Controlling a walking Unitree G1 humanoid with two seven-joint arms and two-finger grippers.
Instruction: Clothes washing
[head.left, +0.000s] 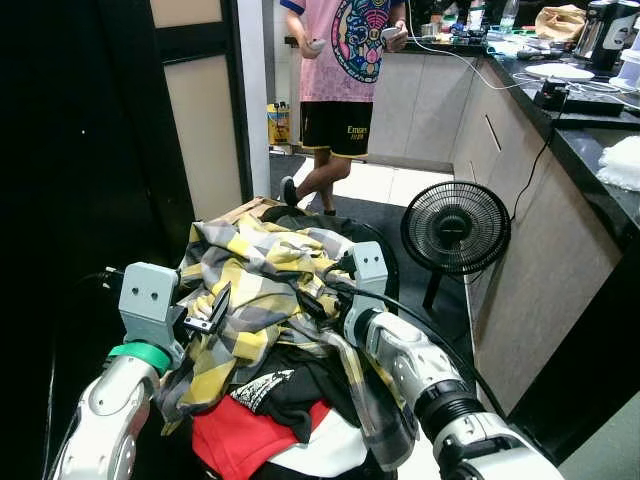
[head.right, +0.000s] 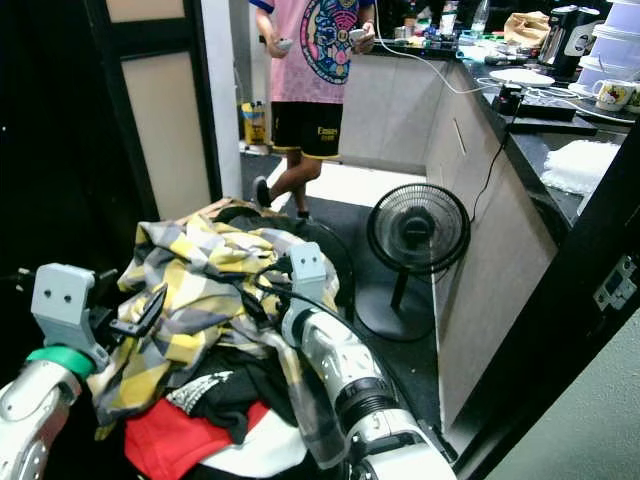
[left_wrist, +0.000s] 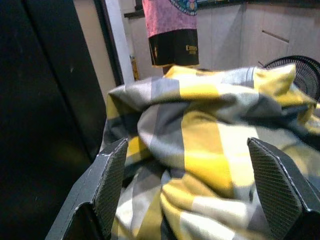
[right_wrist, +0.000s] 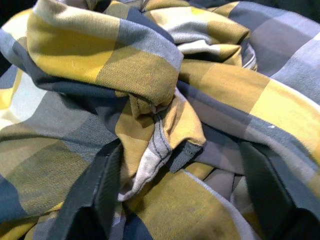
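A yellow, grey and white plaid shirt (head.left: 260, 270) lies crumpled on top of a heap of clothes. Under it are a black garment with white print (head.left: 285, 388) and a red garment (head.left: 240, 440). My left gripper (head.left: 215, 310) is at the shirt's left edge; in the left wrist view its fingers (left_wrist: 112, 175) stand wide apart, open, with the shirt (left_wrist: 200, 130) just beyond them. My right gripper (head.left: 315, 295) reaches into the shirt's folds from the right. Its fingers (right_wrist: 102, 180) are spread open and pressed onto the bunched cloth (right_wrist: 150, 75).
A person in a pink shirt and black shorts (head.left: 345, 60) stands behind the heap with controllers in hand. A black floor fan (head.left: 455, 228) stands to the right, beside a long counter (head.left: 590, 150). A dark door panel (head.left: 80, 150) is close on the left.
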